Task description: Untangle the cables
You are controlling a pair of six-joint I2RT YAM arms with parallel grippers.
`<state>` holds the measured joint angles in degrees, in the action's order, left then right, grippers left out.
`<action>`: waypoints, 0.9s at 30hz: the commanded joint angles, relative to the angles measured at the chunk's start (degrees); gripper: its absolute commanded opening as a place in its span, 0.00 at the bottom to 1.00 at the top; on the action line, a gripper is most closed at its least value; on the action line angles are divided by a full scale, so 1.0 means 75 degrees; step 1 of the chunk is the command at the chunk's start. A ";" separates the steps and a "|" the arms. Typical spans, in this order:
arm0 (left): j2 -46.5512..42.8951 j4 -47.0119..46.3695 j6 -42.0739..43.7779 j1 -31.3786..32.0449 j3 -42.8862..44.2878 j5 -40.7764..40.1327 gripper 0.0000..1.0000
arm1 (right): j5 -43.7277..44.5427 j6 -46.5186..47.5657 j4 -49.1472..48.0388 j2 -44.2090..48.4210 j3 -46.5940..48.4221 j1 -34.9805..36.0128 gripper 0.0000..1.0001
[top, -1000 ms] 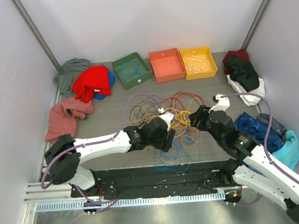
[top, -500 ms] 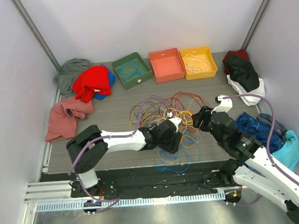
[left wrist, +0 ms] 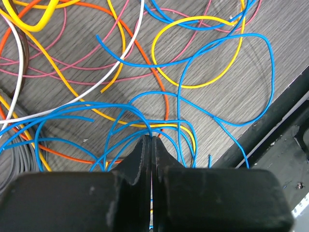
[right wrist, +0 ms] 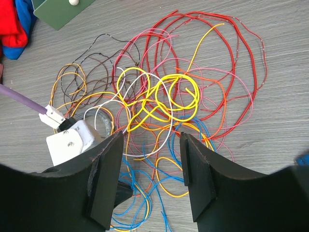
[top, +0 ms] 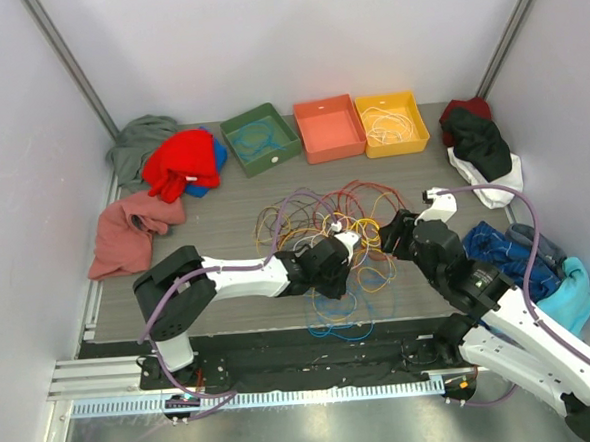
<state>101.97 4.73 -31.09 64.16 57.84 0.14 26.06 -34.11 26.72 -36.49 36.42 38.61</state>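
Note:
The cables [top: 347, 226] lie in a tangled heap at mid-table: red, pink, yellow, orange, white, brown and blue loops. My left gripper [top: 336, 283] is down at the heap's near side. In the left wrist view its jaws [left wrist: 150, 138] are pressed together on a blue cable [left wrist: 145, 126] that runs in at the tips, with more blue loops around it. My right gripper [top: 392, 232] hovers over the heap's right side. It stands open [right wrist: 151, 137], with yellow cables [right wrist: 166, 94] and red cables [right wrist: 241, 58] below and nothing between its fingers.
Green bin [top: 260, 138], orange bin [top: 328, 127] and yellow bin [top: 392, 122] line the back. Clothes are piled at the left [top: 183, 160] and right [top: 483, 147], [top: 507, 253]. The table's black front edge [left wrist: 285, 121] runs close to the blue loops.
My left gripper moved right and toward the near edge onto the blue loops, and its jaws closed. The right gripper stayed open and barely moved.

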 commanded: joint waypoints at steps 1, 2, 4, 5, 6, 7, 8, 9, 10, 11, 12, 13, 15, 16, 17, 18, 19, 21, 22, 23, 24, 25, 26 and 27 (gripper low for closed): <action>-0.0669 -0.0163 0.0055 -0.0012 -0.0002 0.0040 0.00 | 0.0204 0.0083 -0.0117 0.0177 0.0124 -0.0004 0.58; -0.1158 0.0047 0.0183 -0.0012 0.0033 -0.0332 0.00 | 0.0216 0.0083 -0.0106 0.0213 0.0124 -0.0015 0.58; -0.1664 0.0317 0.0313 -0.0012 0.0162 -0.0627 0.00 | 0.0263 0.0094 -0.0117 0.0248 0.0112 -0.0004 0.58; -0.2235 0.0713 0.0522 -0.0012 0.0278 -0.0942 0.00 | 0.0263 0.0083 -0.0117 0.0248 0.0124 -0.0015 0.58; -0.2473 0.0902 0.0617 -0.0012 0.0546 -0.1119 0.00 | 0.0275 0.0083 -0.0117 0.0225 0.0124 -0.0015 0.58; -0.2765 0.1148 0.0746 -0.0012 0.0746 -0.1271 0.00 | 0.0240 0.0071 -0.0129 0.0213 0.0135 -0.0004 0.58; -0.3209 0.1359 0.1002 -0.0012 0.0946 -0.1632 0.00 | 0.0228 0.0060 -0.0141 0.0178 0.0147 -0.0004 0.58; -0.3446 0.1732 0.1156 -0.0012 0.1354 -0.1799 0.00 | 0.0205 0.0059 -0.0141 0.0178 0.0147 -0.0004 0.58; -0.3622 0.1899 0.1308 -0.0012 0.1567 -0.2021 0.00 | 0.0193 0.0048 -0.0152 0.0178 0.0147 -0.0015 0.58; -0.3786 0.2051 0.1460 -0.0012 0.1766 -0.2197 0.00 | 0.0181 0.0036 -0.0164 0.0189 0.0147 -0.0015 0.58; -0.4055 0.2343 0.1787 -0.0012 0.2244 -0.2523 0.00 | 0.0169 0.0024 -0.0199 0.0213 0.0136 -0.0004 0.58; -0.4127 0.2485 0.1929 -0.0012 0.2469 -0.2643 0.00 | 0.0146 0.0024 -0.0223 0.0225 0.0136 -0.0015 0.58; -0.4256 0.2743 0.2280 -0.0012 0.2926 -0.2970 0.00 | 0.0134 0.0001 -0.0269 0.0271 0.0100 -0.0015 0.58; -0.4280 0.2941 0.2398 -0.0012 0.3264 -0.3065 0.00 | 0.0111 -0.0011 -0.0293 0.0272 0.0100 -0.0004 0.58; -0.4303 0.2978 0.2504 -0.0012 0.3395 -0.3170 0.00 | 0.0099 -0.0034 -0.0305 0.0295 0.0100 -0.0004 0.58; -0.4292 0.3002 0.2621 -0.0012 0.3501 -0.3299 0.00 | 0.0099 -0.0046 -0.0293 0.0330 0.0100 -0.0004 0.58; -0.4280 0.2990 0.2924 0.0000 0.3757 -0.3590 0.00 | 0.0053 -0.0046 -0.0328 0.0342 0.0089 -0.0004 0.58; -0.4199 0.2967 0.3242 -0.0047 0.4063 -0.3803 0.00 | 0.0005 -0.0034 -0.0398 0.0365 0.0054 -0.0004 0.58; -0.4070 0.2920 0.3510 -0.0082 0.4390 -0.3943 0.00 | -0.0030 -0.0023 -0.0422 0.0354 0.0065 -0.0015 0.58; -0.4000 0.2862 0.3664 -0.0117 0.4578 -0.4014 0.00 | -0.0076 -0.0034 -0.0422 0.0342 0.0077 -0.0004 0.58; -0.3918 0.2815 0.3781 -0.0152 0.4754 -0.4096 0.00 | -0.0100 -0.0034 -0.0434 0.0342 0.0077 -0.0015 0.58; -0.3743 0.2791 0.4003 -0.0245 0.4930 -0.4178 0.00 | -0.0112 -0.0046 -0.0434 0.0354 0.0077 -0.0015 0.58; -0.3648 0.2733 0.4074 -0.0327 0.5350 -0.4202 0.00 | -0.0158 -0.0046 -0.0422 0.0377 0.0077 -0.0004 0.58; -0.3566 0.2721 0.4122 -0.0409 0.5551 -0.4226 0.00 | -0.0170 -0.0069 -0.0434 0.0412 0.0065 -0.0015 0.58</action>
<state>72.90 25.52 -6.50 62.96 92.55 -27.68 25.41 -34.20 26.15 -34.46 36.42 38.61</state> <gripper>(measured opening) 0.012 0.579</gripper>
